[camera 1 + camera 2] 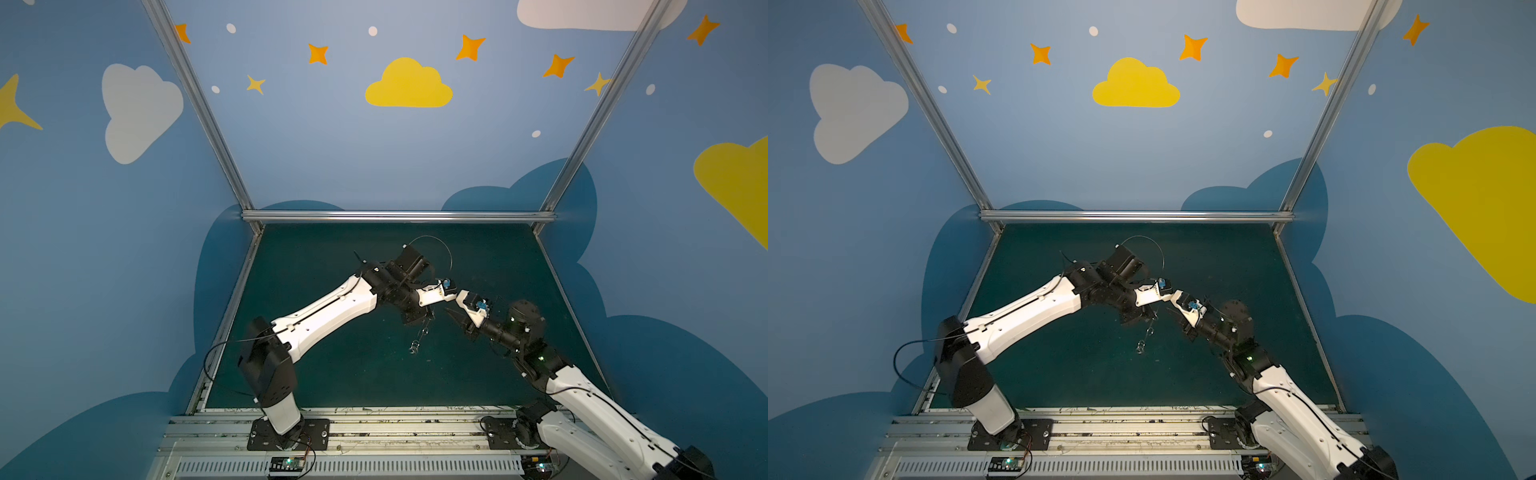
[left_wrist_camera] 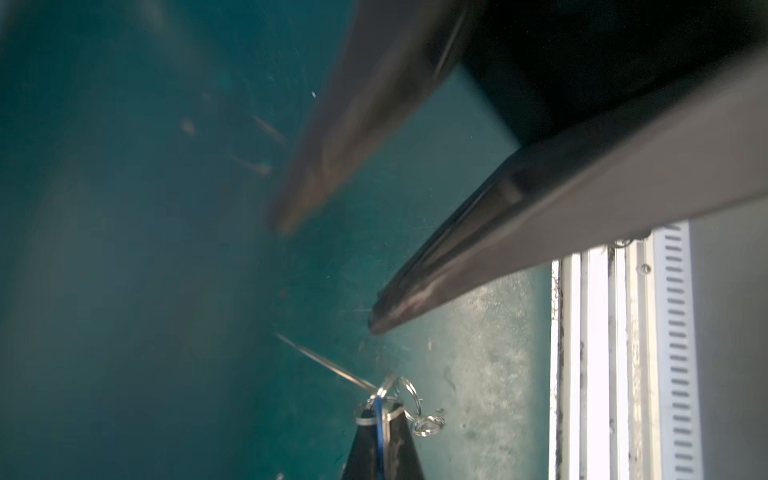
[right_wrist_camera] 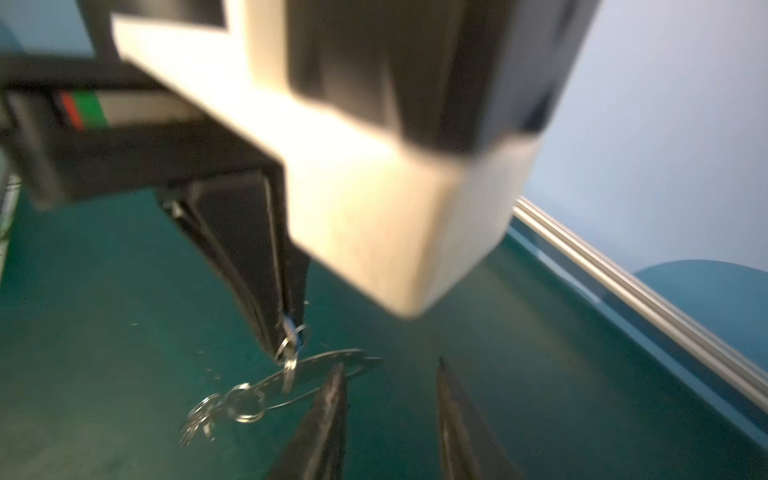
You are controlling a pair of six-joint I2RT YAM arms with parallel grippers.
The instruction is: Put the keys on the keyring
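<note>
Nearest, over the green counter (image 1: pixel 332 374), the keyring (image 3: pixel 332 368) dangles with its spare rings. It hangs by one ring from the blue key (image 2: pixel 379 424), which the left end effector (image 3: pixel 286 324) pinches tight. Just to the right, the right end effector (image 3: pixel 390 415) stands released and empty. The key looks threaded, so probably only setting it down remains.

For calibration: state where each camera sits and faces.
Top views: above the bases, facing down onto the dark green mat; left arm, right arm show.
Left wrist: on left arm, facing along shut left gripper pinching a small blue-headed key.
Right wrist: on right arm, facing past open right gripper to the flat grey metal keyring plate.
Wrist views share the silver split rings.
</note>
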